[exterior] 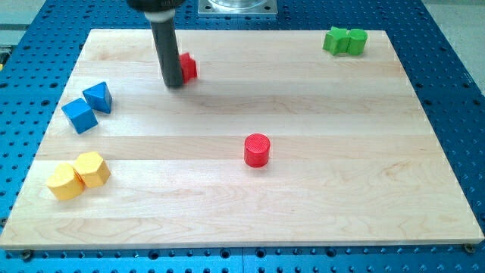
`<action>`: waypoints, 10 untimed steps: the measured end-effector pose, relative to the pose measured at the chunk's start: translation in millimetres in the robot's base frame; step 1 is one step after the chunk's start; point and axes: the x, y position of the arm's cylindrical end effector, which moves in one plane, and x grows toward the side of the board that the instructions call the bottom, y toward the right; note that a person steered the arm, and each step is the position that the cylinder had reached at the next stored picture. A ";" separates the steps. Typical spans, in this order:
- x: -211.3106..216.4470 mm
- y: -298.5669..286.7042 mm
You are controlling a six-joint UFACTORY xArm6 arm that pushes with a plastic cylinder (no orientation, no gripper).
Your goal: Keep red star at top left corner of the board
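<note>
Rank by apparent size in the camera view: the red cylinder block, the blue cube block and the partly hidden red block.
1. Blue cube block and red cylinder block: look alike.
2. Red block beside my tip: smallest, but partly hidden and farther away.

You have a pale wood board (303, 98) on a blue perforated table (455, 91). Blocks: red star (188, 67), red cylinder (257, 149), two green (345, 41), two blue (88, 107), two yellow (77, 175). The rod (165, 45) is dark grey.
</note>
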 end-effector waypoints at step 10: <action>-82.2 -37.2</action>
